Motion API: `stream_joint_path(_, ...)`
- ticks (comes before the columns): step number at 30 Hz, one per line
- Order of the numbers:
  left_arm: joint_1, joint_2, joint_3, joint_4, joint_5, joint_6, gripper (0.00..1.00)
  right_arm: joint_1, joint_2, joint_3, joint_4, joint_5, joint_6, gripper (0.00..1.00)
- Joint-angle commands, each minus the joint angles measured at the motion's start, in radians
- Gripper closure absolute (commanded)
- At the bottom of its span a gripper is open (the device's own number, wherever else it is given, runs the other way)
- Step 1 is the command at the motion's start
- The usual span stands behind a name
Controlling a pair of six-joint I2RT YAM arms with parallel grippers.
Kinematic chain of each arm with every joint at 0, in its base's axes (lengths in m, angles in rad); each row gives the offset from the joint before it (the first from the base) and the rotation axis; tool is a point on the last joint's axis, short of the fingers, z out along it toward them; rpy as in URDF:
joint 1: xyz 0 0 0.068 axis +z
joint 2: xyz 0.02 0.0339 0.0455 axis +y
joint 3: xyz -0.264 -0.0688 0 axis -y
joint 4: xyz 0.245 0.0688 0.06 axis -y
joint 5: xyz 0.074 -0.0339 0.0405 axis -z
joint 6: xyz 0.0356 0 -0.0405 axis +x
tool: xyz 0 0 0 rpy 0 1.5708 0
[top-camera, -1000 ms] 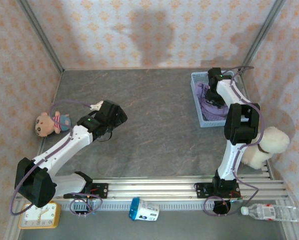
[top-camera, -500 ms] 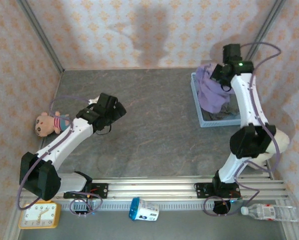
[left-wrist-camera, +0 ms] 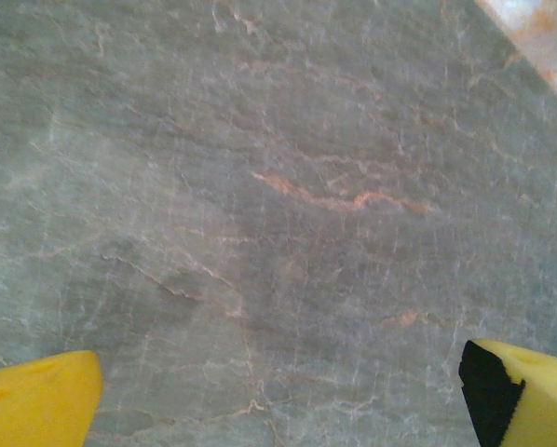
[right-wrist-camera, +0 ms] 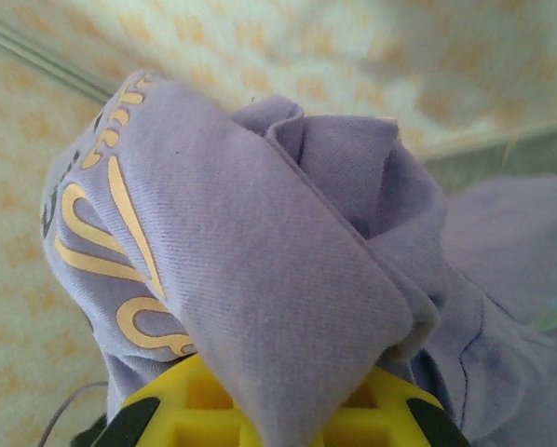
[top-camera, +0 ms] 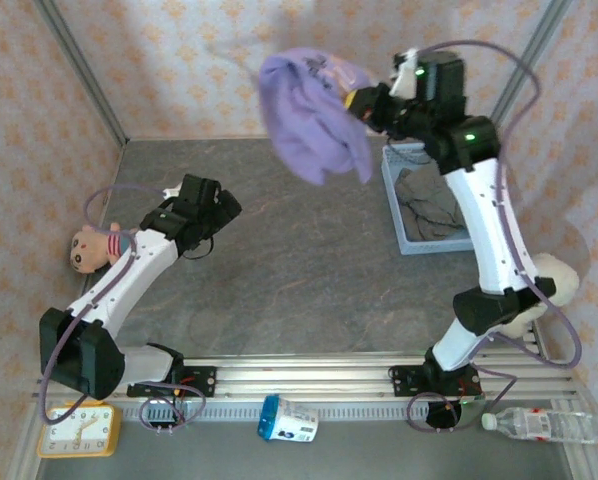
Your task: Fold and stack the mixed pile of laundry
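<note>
A: Overhead view first. Right hand [top-camera: 353, 100]?
B: Raised high near the back wall, clamped tight on the lilac shirt [top-camera: 309, 120]. The cloth hangs bunched in the air, clear of the surface [top-camera: 309, 280], up and to the left of the basket [top-camera: 392, 200].
A: Trousers?
B: Grey-brown trousers [top-camera: 429, 205] lie crumpled inside the light blue basket, at the far right of the surface. Apart from the shirt.
A: Left hand [top-camera: 217, 208]?
B: Over the bare left half of the surface, near a small plush doll [top-camera: 94, 248] that lies by the left wall.
A: Odds and ends?
B: White plush toy [top-camera: 551, 285] against the right wall, beside the right arm. Along the near edge are a yellow clock [top-camera: 79, 430], a cup [top-camera: 289, 420] on its side and a clear bottle [top-camera: 539, 426] lying flat.
A: Left wrist view.
B: Two yellow fingers [left-wrist-camera: 36, 405] at the lower corners, spread wide, with only grey veined surface between them — hand fully open, holding nothing.
A: Right wrist view.
B: Shirt seen close, draped and folded over the yellow fingers [right-wrist-camera: 204, 414] at the bottom edge, which pinch it. Yellow printed lettering shows on the left part of the cloth. Patterned wall behind — a sliver of grey surface at the right.
</note>
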Motion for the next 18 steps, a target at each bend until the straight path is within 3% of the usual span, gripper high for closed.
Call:
stream_joint_path(1,0.010,-0.081,-0.013,-0.043,-0.080,0.017,0.00,0.021,0.042,-0.192,0.116,-0.001,0.124,0.96)
stream_joint_path(3,0.010,-0.109,-0.036,-0.056,-0.097,0.008,0.00,0.022,0.053,-0.316,0.145,0.082,0.148,0.78)
stream_joint_path(5,0.009,-0.130,-0.066,-0.063,-0.099,-0.010,0.00,0.020,0.079,-0.403,0.146,0.181,0.132,0.51)
stream_joint_path(6,0.011,-0.138,-0.085,-0.060,-0.093,-0.022,0.00,0.020,0.105,-0.422,0.119,0.225,0.110,0.44)
stream_joint_path(10,0.010,-0.150,-0.170,-0.015,-0.026,-0.063,0.00,0.026,0.167,-0.447,0.041,0.256,0.048,0.40)
stream_joint_path(14,0.000,-0.127,-0.244,0.106,0.101,-0.066,0.01,0.092,0.136,-0.530,0.034,0.255,-0.041,0.40)
stream_joint_path(18,-0.050,-0.067,-0.239,0.181,0.142,-0.054,0.02,0.147,0.111,-0.628,0.026,0.272,-0.087,0.39)
